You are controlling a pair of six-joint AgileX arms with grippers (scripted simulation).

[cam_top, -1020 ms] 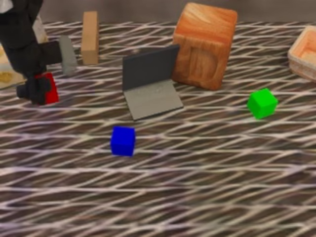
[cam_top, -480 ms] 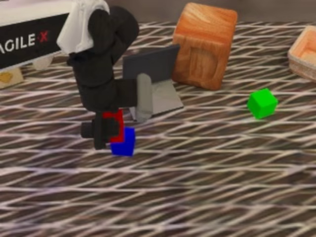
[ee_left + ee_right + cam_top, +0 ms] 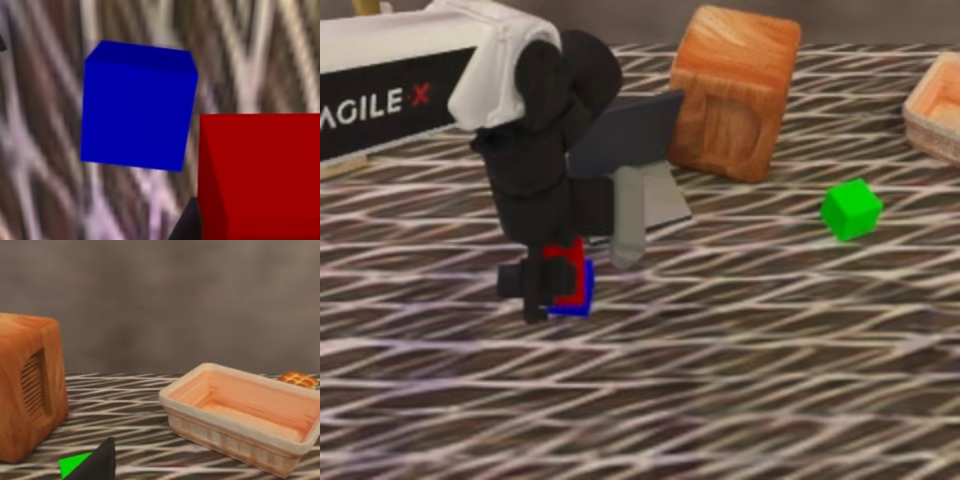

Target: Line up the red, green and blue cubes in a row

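My left gripper [image 3: 555,282] is shut on the red cube [image 3: 563,268] and holds it just above the table's middle left. The blue cube [image 3: 580,298] lies on the table right beneath and beside it, mostly covered by the red one in the top view. In the left wrist view the red cube [image 3: 260,175] fills the corner next to the blue cube [image 3: 137,107], with a narrow gap between them. The green cube [image 3: 851,209] sits alone far to the right. My right gripper [image 3: 100,462] is outside the top view, and a corner of the green cube [image 3: 75,466] shows beside it.
A large rounded wooden block [image 3: 735,90] stands at the back centre, with a small grey laptop [image 3: 638,140] open to its left, partly behind my left arm. A wicker basket [image 3: 935,105] sits at the back right, with a bread roll [image 3: 298,379] behind it.
My left gripper has carried the red cube from the far left of the table to the right and forward. It now hangs at the blue cube. The green and blue cubes have not moved.
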